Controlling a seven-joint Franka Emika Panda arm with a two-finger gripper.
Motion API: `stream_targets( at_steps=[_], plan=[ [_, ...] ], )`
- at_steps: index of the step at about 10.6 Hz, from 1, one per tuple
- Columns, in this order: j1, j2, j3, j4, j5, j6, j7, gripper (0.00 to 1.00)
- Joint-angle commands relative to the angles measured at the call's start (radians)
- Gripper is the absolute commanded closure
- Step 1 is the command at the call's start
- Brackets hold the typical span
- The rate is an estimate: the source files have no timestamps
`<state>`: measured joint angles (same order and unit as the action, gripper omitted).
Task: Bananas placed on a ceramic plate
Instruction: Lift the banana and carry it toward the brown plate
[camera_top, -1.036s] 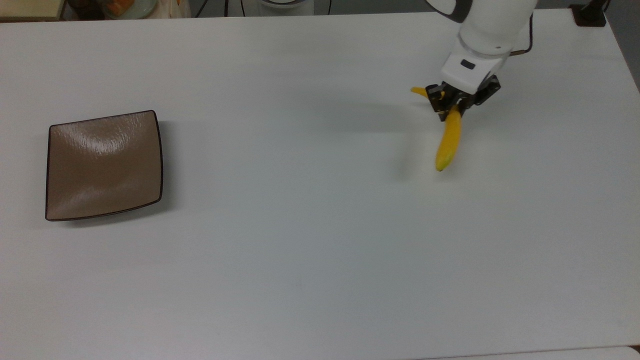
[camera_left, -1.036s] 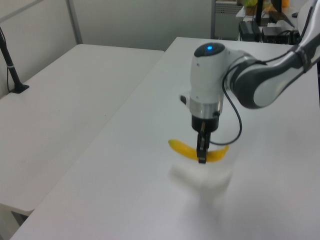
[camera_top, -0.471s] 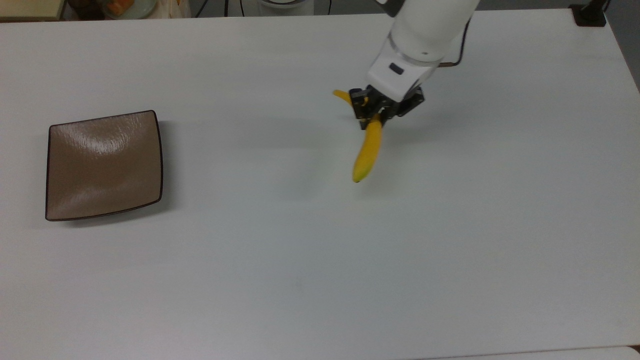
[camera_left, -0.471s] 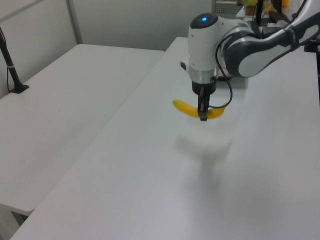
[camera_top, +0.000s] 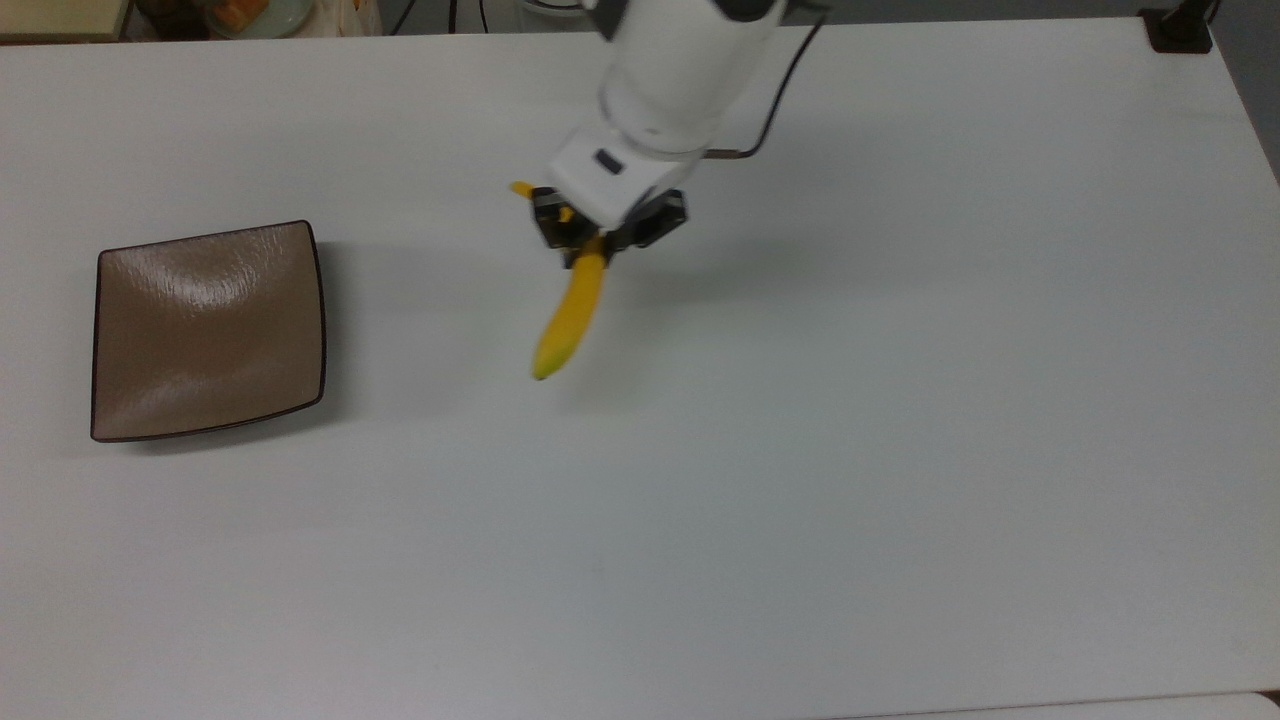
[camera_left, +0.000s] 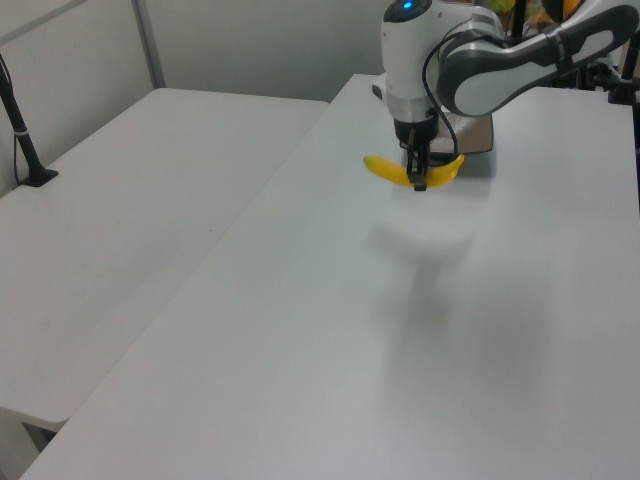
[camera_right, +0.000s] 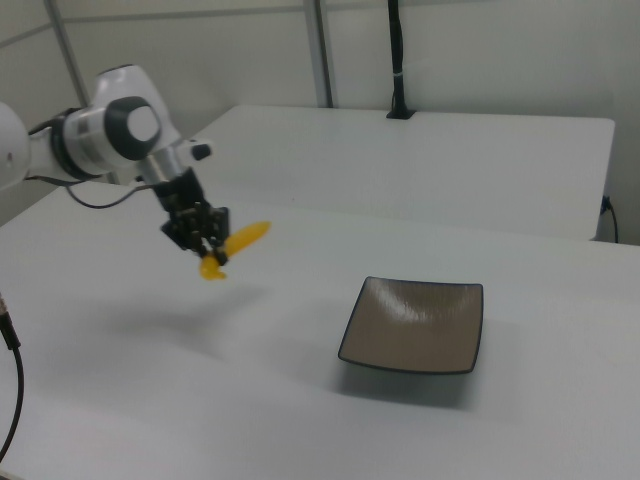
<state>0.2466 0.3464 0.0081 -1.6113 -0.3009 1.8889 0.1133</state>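
Here, in the top view, the jaws (camera_top: 585, 240) are clenched on the banana (camera_top: 568, 320) near its stem end, partly hidden under the wrist; the ceramic plate (camera_top: 207, 330) lies well apart on the tabletop (camera_top: 800, 480). In the left view, the banana (camera_left: 385, 169) hangs crosswise, the plate mostly hidden. In the right view, the banana (camera_right: 243, 238) hangs above the tabletop.

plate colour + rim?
Glossy tan-brown ceramic plate with a thin dark rim; clearest in the top view.

Bare table (camera_top: 420, 300) between tool (camera_top: 590, 240) and plate (camera_top: 208, 330); path open.
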Motion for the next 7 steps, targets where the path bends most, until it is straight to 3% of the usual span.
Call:
stream_targets(
  at_steps=[1, 3, 5, 7],
  plan=[
    [-0.021, -0.018, -0.126, -0.016, 0.003, 0.010, -0.140, 0.85],
    [-0.055, -0.014, -0.183, -0.018, 0.015, 0.073, -0.184, 0.85],
    [-0.088, -0.009, -0.249, -0.019, 0.101, 0.154, -0.195, 0.85],
    [-0.151, 0.003, -0.266, -0.018, 0.164, 0.215, -0.243, 0.85]
  ],
)
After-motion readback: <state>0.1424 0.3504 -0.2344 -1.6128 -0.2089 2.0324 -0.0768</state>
